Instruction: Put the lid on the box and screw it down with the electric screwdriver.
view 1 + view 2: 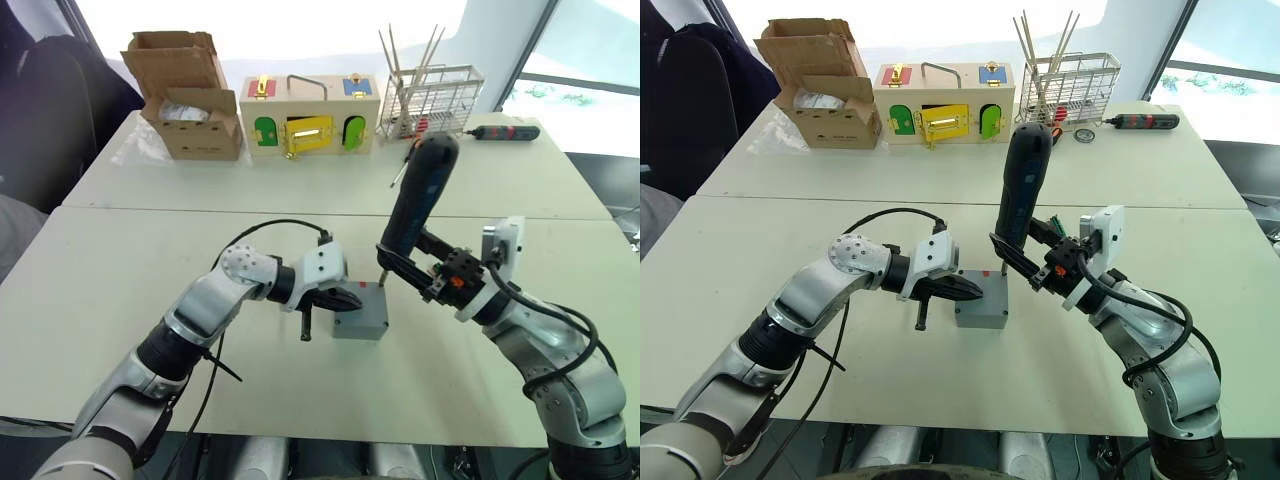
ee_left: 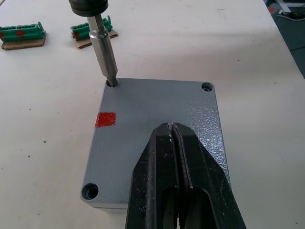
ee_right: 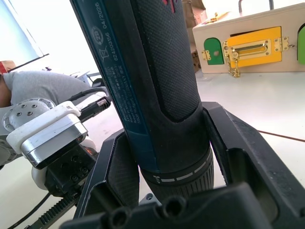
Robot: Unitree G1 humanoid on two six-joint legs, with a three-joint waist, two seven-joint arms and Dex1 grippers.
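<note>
- Left eye view has both arms meeting at the middle of the near table [image 1: 120, 300], where the box [image 1: 362, 318] stands with the lid [image 2: 157, 119] already seated on top.
- The left arm reaches in from the robot's left, forearm bent across, and the left gripper [image 1: 345, 298] lies over the lid's left edge.
- Left wrist view adds that its two black fingers [image 2: 190, 191] are pressed together, resting on the lid's grey surface, with a red mark [image 2: 105, 119] beside them.
- The right arm comes in from the right, wrist turned inward, and the right gripper [image 1: 415, 262] clamps the electric screwdriver [image 1: 418, 195] low on its body, tilted slightly.
- Left wrist view shows the metal bit [image 2: 105, 53] sitting in a corner screw hole of the lid.
- Right wrist view shows the fingers [image 3: 248, 157] flanking the driver's barrel on both sides.
- A wooden box [image 1: 308, 115], a carton [image 1: 185, 95] and a wire rack [image 1: 432, 100] line the far table.
</note>
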